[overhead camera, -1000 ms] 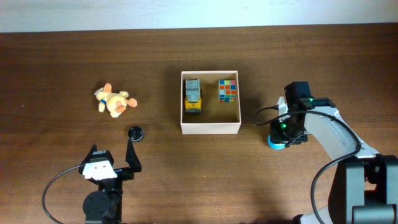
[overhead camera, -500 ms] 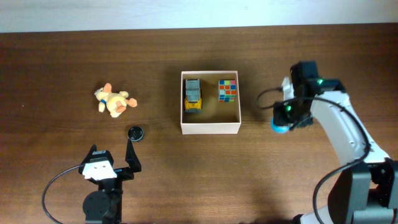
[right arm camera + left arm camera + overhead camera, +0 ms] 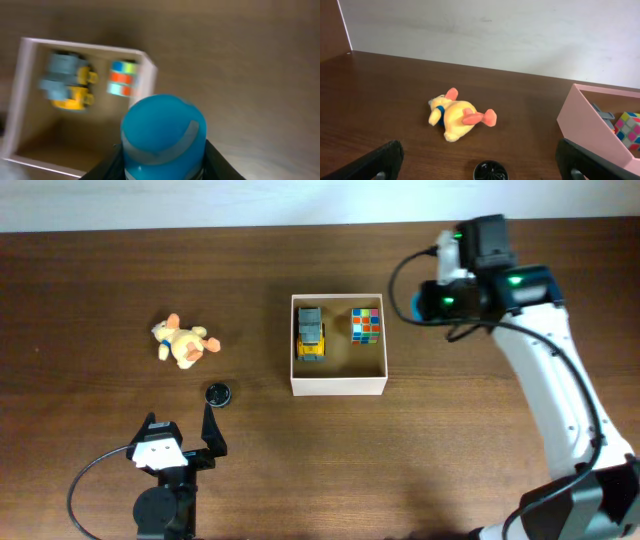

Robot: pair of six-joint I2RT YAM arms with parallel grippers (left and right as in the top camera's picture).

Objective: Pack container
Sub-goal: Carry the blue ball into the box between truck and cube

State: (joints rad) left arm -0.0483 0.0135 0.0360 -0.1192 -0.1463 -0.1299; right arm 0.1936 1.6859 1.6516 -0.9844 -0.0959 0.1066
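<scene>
Two loose — duck (image 3: pixel 182 342), disc (image 3: pixel 218 393) | right tool (image 3: pixel 418 303) grips blue knob (image 3: pixel 164 127) | left tool (image 3: pixel 181 420) agape

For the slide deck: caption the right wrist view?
Right tool holds a blue object near the container; toy truck and puzzle cube lie inside.

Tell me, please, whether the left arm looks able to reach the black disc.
Probably yes: the black disc lies just ahead of the open left tool, with nothing between them.
</scene>
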